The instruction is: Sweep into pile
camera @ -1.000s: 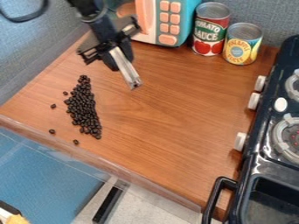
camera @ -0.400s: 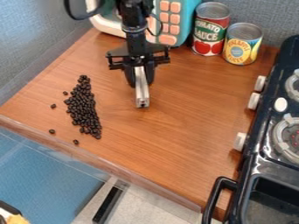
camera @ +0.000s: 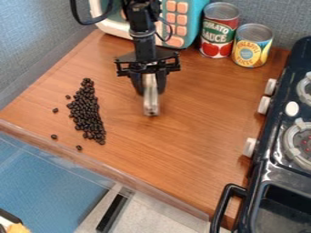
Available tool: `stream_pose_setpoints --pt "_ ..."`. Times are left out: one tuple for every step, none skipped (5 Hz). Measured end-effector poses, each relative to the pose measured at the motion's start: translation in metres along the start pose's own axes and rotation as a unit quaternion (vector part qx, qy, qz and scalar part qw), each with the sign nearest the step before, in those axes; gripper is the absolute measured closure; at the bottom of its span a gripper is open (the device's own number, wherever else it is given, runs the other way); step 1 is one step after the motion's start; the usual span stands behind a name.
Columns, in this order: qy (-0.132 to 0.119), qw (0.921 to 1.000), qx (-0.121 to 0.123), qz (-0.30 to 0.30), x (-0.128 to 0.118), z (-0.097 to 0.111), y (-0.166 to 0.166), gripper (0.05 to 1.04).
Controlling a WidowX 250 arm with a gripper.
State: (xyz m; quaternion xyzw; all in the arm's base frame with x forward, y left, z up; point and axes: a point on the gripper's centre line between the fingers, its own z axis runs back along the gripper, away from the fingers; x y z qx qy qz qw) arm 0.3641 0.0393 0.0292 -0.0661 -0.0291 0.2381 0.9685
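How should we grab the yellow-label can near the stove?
I'd come from above and pinch the upper wall of the yellow-label can front and back. It stands upright with straight, round sides, and the red-label can sits close beside it, crowding that flank.

Bright, diffuse light covers the counter [camera: 200, 109] around the pincer [camera: 150, 91]; soft shading lies beneath it, pale reflections on the glossy stove [camera: 262, 175] well apart from it.

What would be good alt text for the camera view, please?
A black gripper holds a metal tool over a wooden counter, beside a heap of dark beans with a few strays; two cans and a stove stand nearby.
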Motion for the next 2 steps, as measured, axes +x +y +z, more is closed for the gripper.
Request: stream_pose_setpoints --pt "0.005 0.9997 -0.022 0.006 0.002 0.009 0.008 0.105" --pt "-0.053 0.9975 -0.047 -0.008 0.006 0.056 0.006 0.075"
